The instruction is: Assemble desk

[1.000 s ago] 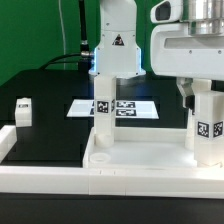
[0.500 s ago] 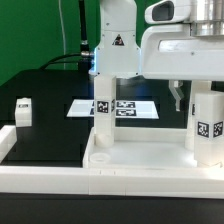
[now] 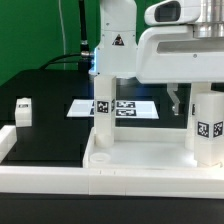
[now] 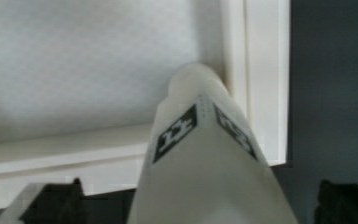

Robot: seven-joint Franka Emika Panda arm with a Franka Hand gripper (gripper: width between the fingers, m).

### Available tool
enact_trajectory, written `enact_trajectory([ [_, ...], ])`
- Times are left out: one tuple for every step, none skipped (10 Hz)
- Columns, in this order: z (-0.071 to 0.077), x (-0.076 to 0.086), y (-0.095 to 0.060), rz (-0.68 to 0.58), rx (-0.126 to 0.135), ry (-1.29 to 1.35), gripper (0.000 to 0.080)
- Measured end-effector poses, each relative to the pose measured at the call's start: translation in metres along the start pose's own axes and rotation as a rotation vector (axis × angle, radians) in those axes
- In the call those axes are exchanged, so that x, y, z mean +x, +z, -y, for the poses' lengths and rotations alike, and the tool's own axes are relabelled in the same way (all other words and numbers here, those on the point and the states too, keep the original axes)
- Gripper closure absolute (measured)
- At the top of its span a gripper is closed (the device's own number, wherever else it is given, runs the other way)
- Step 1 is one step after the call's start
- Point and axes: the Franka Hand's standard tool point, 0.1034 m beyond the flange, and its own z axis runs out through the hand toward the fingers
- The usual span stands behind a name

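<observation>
The white desk tabletop (image 3: 135, 160) lies rim-up at the front. Three white marker-tagged legs stand upright in it: one near its far corner on the exterior view's left (image 3: 101, 115), two on the right (image 3: 208, 125). A fourth leg (image 3: 23, 110) lies loose on the black mat at the left. My gripper (image 3: 194, 100) hangs open over one of the right legs, one finger (image 3: 176, 99) clear of its side. In the wrist view that leg (image 4: 202, 150) rises between my dark fingertips (image 4: 51, 203), gripper (image 4: 197, 205) open, with the tabletop's rim (image 4: 256, 60) beside it.
The marker board (image 3: 125, 107) lies flat behind the tabletop. White border rails (image 3: 25, 150) run along the front and left of the black mat. The arm's base column (image 3: 115, 45) stands at the back.
My gripper has let go of one of the right legs and opened a little wider. The leg stays standing in the tabletop.
</observation>
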Motion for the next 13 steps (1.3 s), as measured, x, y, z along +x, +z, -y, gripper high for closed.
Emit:
enact_trajectory([
  [-0.0004, -0.0003, 0.0003, 0.000, -0.005, -0.051, 0.0150],
  [-0.0009, -0.0012, 0.0009, 0.002, -0.006, -0.084, 0.0150],
  [-0.0010, -0.0013, 0.0010, 0.002, -0.006, -0.119, 0.0150],
  [-0.0012, -0.0009, 0.0007, 0.002, -0.010, -0.190, 0.0150],
  [0.0007, -0.0004, -0.0001, 0.001, -0.019, -0.230, 0.0150],
  [0.0035, -0.0011, 0.0001, 0.001, -0.023, -0.246, 0.0150],
  [0.0032, -0.0012, 0.0002, 0.002, -0.029, -0.294, 0.0150],
  [0.0020, -0.0009, 0.0002, 0.002, -0.030, -0.292, 0.0259],
  [0.0019, -0.0009, 0.0002, 0.002, -0.030, -0.288, 0.0395],
  [0.0011, -0.0009, 0.0004, 0.003, -0.031, -0.288, 0.0395],
  [0.0005, -0.0008, 0.0004, 0.003, -0.031, -0.279, 0.0511],
  [0.0004, -0.0008, 0.0004, 0.002, -0.031, -0.257, 0.0511],
  [0.0002, -0.0007, 0.0004, 0.002, -0.031, -0.252, 0.0511],
])
